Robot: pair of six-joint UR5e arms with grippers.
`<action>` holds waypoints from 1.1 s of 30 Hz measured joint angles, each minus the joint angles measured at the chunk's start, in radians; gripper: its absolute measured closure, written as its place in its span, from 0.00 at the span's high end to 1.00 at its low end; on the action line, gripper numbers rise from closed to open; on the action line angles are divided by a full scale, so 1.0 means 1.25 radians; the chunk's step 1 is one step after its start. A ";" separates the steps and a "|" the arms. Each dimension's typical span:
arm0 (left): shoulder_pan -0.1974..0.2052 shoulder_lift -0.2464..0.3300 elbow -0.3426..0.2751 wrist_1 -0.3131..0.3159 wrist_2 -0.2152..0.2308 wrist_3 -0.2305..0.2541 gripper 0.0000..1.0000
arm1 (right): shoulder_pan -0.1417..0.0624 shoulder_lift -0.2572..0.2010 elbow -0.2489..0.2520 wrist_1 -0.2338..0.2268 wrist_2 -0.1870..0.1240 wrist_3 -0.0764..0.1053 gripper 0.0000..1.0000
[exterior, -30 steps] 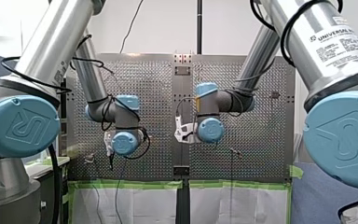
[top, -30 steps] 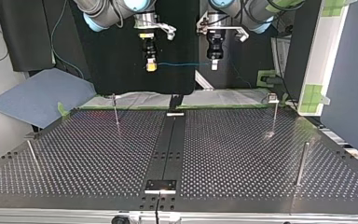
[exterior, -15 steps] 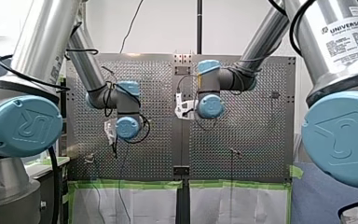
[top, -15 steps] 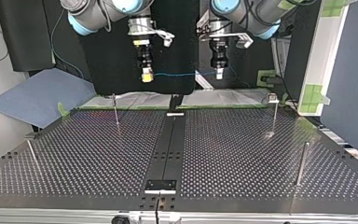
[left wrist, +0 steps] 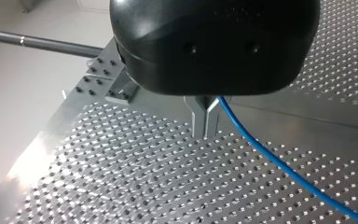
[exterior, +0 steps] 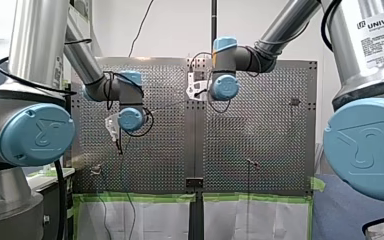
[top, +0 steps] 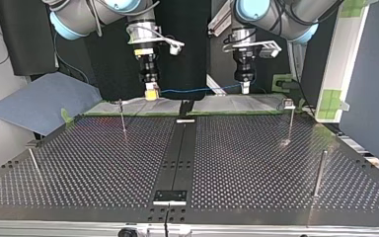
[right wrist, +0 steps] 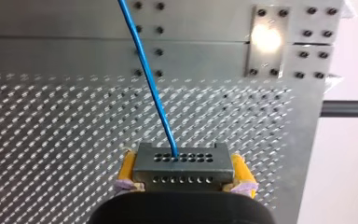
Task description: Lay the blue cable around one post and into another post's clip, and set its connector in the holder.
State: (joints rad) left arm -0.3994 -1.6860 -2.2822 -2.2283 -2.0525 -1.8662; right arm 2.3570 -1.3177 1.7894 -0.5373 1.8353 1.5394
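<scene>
My right claw (right wrist: 182, 179) clamps the connector (right wrist: 182, 163); my left claw (left wrist: 206, 129) pinches the cable (left wrist: 270, 159), so the span between them runs taut above the worktop (top: 251, 148) for routing.

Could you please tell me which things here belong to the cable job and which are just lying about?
Job: thin blue cable; grey perforated metal connector; slim metal post; clip-topped metal post.
Lying about: dark blue mat; green tape strips.

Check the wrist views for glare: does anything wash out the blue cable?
Right wrist view: a hot spot on the bolted plate beyond the connector, clear of the blue cable. Left wrist view: sheen along the perforated table's edge, away from the cable.
</scene>
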 joint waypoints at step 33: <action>0.216 0.216 0.106 -0.215 0.147 -0.153 0.00 | 0.012 0.030 -0.192 0.118 -0.079 -0.064 0.00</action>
State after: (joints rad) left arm -0.1298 -1.4164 -2.1503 -2.4975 -1.8681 -2.0576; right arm 2.3725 -1.2798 1.5489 -0.3900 1.7371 1.4595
